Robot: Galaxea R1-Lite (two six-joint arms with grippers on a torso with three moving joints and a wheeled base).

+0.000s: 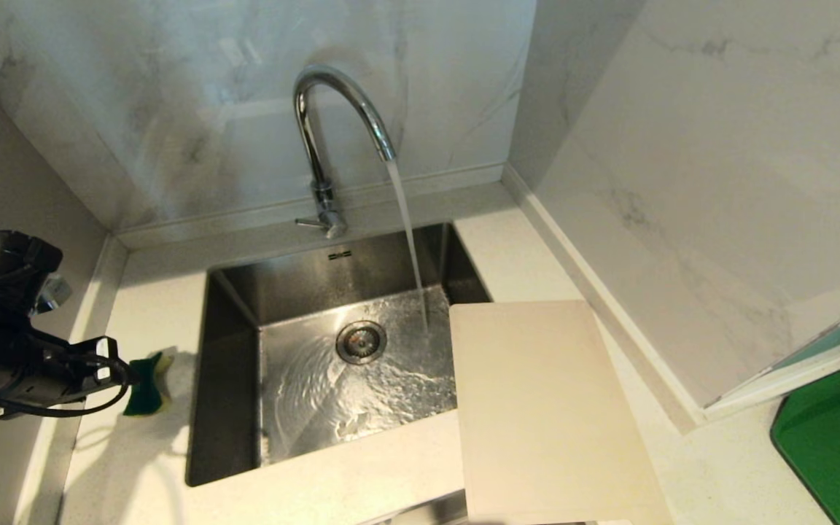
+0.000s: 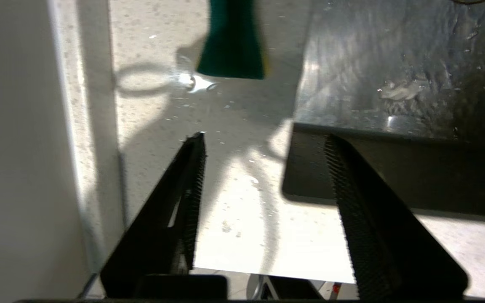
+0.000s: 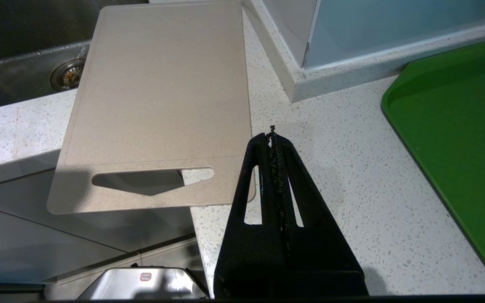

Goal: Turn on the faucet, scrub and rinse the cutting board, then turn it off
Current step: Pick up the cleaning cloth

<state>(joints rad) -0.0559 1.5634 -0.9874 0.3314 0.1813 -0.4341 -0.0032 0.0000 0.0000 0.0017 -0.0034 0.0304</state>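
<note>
Water is seen running from the faucet [image 1: 332,109] in a slanting stream into the steel sink [image 1: 230,408], where it spreads around the drain [image 1: 361,341]. The lever [image 1: 310,223] at the tap's base is turned out to the side. The cutting board [image 1: 544,408] is laid flat on the counter [image 1: 143,452] at the sink's right edge, one corner reaching over the basin; in the right wrist view its slotted end [image 3: 152,181] is shown hanging past the counter's front edge. A green sponge [image 1: 147,383] is set on the counter left of the sink. The left gripper [image 2: 263,139] is held above the counter near the sponge, its jaws spread apart with nothing between them, and the sponge is not touched. The right gripper [image 3: 272,132] is kept beside the board's slotted end, above the counter, its fingers pressed together and empty. A green mat [image 1: 839,437] is seen on the counter at the far right
</note>
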